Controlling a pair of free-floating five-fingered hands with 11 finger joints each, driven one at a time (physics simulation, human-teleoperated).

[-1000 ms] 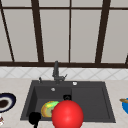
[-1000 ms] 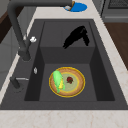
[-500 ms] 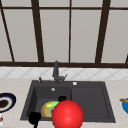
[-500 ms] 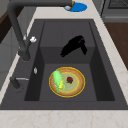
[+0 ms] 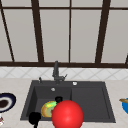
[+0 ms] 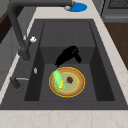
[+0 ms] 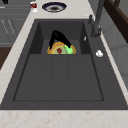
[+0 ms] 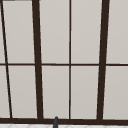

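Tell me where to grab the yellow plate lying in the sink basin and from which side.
Grip the yellow plate by its rim, probably from the faucet-free edge on the room side, coming from above. It lies flat on the basin floor, so only the rim gives purchase; the green food covers the faucet-side part, and a hand hovers beside the drainboard-side rim.

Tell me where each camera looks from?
Front view: faces the sink and window; left hand low left, right hand in the basin.
Left side view: looks along the sink from its left; right hand at the yellow plate.
Right side view: from its right; right hand at the plate.
Upper view: faces the window.
Side views share hand and plate.
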